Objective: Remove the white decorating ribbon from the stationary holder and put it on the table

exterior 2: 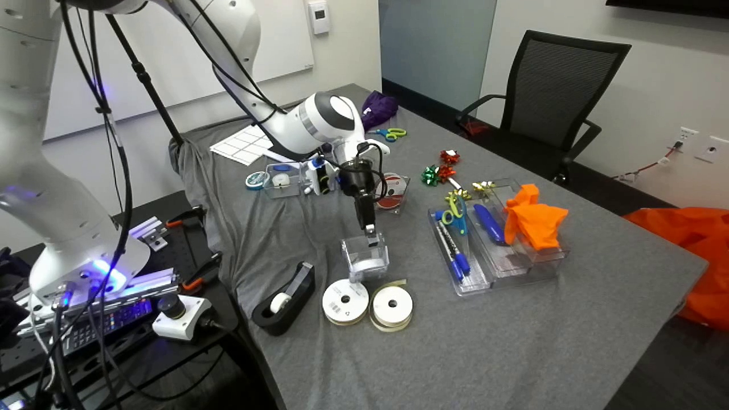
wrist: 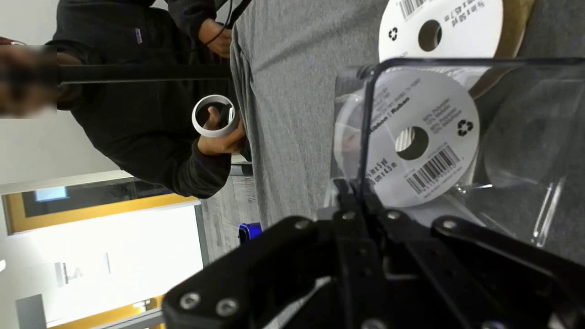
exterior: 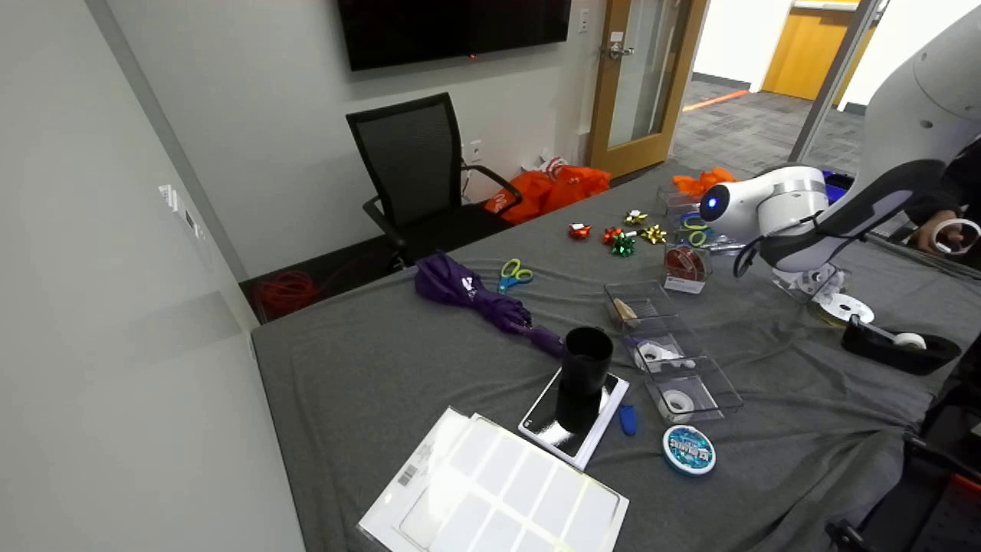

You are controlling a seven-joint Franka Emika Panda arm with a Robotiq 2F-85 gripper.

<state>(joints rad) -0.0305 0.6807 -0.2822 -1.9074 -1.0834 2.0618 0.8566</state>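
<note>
The clear holder [exterior 2: 347,250] is seen against the dark grey table [exterior 2: 484,347], near the middle in an exterior view. A white ribbon spool [wrist: 450,141] with a barcode shows through its clear wall in the wrist view and appears to stand inside it. My gripper [exterior 2: 370,230] points mostly sideways at the holder's upper edge. In the wrist view my fingertips [wrist: 360,194] are closed around the holder's thin wall at its rim, beside the spool and not around it. In an exterior view the holder [exterior: 829,280] shows under the arm, which hides the gripper. I cannot tell whether the holder is lifted.
Two white spools [exterior 2: 345,300] [exterior 2: 393,305] lie flat near the holder. A black tape dispenser [exterior 2: 290,310] is beside them. Clear trays [exterior 2: 515,270] hold pens, scissors and orange cloth. A boxed red ribbon [exterior 2: 392,191] is behind the gripper. A person [wrist: 137,91] stands near the table edge.
</note>
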